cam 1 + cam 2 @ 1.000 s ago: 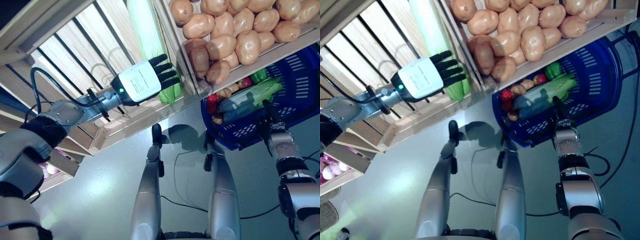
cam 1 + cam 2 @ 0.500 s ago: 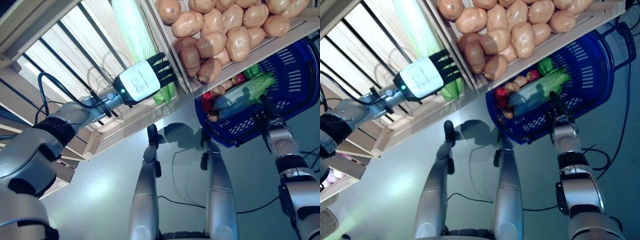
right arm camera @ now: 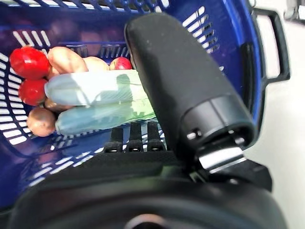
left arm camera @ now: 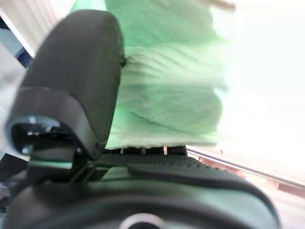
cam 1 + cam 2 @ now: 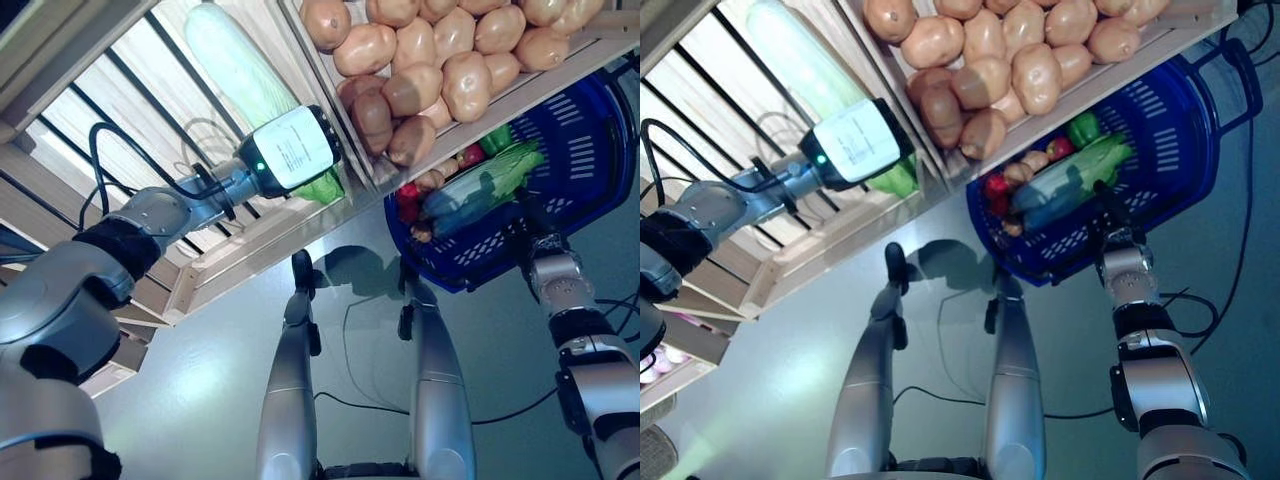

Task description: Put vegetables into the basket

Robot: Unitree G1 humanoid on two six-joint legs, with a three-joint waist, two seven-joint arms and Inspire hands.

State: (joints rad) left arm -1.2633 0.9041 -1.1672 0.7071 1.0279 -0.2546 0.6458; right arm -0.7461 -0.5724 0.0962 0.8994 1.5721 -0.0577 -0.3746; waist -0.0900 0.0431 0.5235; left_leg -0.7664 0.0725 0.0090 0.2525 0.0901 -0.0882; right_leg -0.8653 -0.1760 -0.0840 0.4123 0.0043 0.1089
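**Left hand on cabbage, close the grasp before lifting**

Left hand (image 5: 290, 150) is down in the slatted wooden crate (image 5: 130, 110) on the leafy end of a long pale-green napa cabbage (image 5: 235, 70). Left wrist view: green leaves sit right against the thumb (image 4: 81, 81) and over the fingers, but can't tell if the fingers are really curled round it or just lying under it. Cabbage not lifted, stalk end rests on the slats

Right hand (image 5: 1118, 262) is open at the blue basket's near rim, low beside the potato crate (image 5: 440, 60); fingers look spread, not hooked over the rim, in the right wrist view. Basket already has two pale cabbages (image 3: 95, 98), red tomatoes (image 3: 27, 64), potatoes, a green pepper (image 5: 1083, 128)

Judgement for the step: get thumb and fingers fully round the leafy end or nearer the middle, since leaves are soft and may tear or slip. Lift clear of the crate wall, keep the long body level, swing right over the divider. Keep the basket steady and mouth up; lay it alongside the cabbages already in
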